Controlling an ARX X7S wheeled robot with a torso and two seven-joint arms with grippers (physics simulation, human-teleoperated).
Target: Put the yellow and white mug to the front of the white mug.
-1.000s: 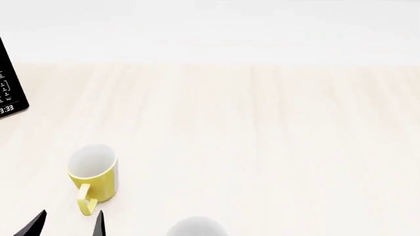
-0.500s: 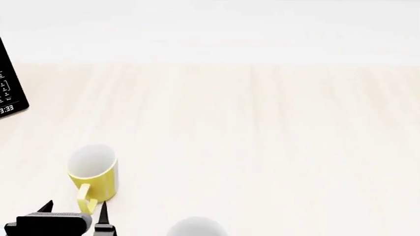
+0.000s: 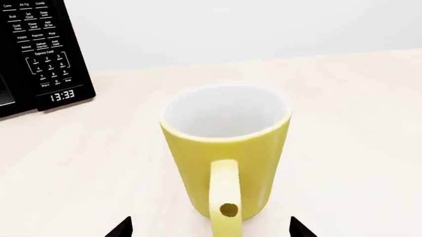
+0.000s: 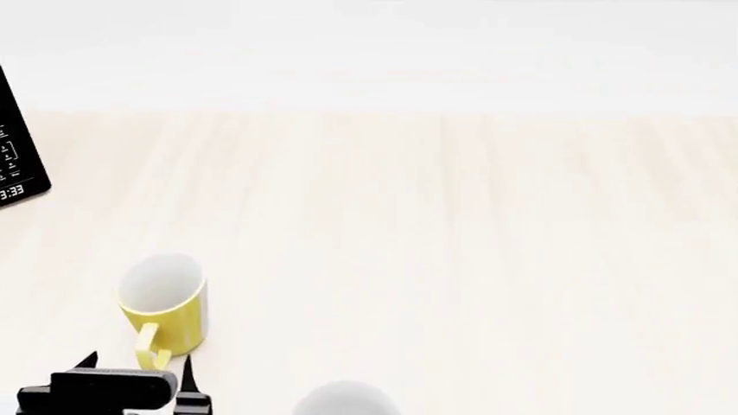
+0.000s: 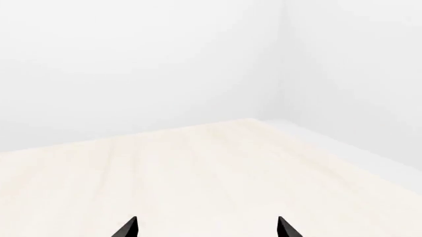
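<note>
Left claw (image 4: pixel 136 367) spread wide, empty, just short of the yellow and white mug's (image 4: pixel 162 303) handle. Mug upright on the surface (image 4: pixel 461 242), white mug (image 4: pixel 344 399) near it. Right claw (image 5: pixel 205 228) also spread, empty.

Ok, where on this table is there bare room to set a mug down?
The table is bare across its middle and right, except for the white mug at the near edge. The crowding is near-left: the yellow and white mug, the left gripper just in front of its handle, and the microwave far-left.
</note>
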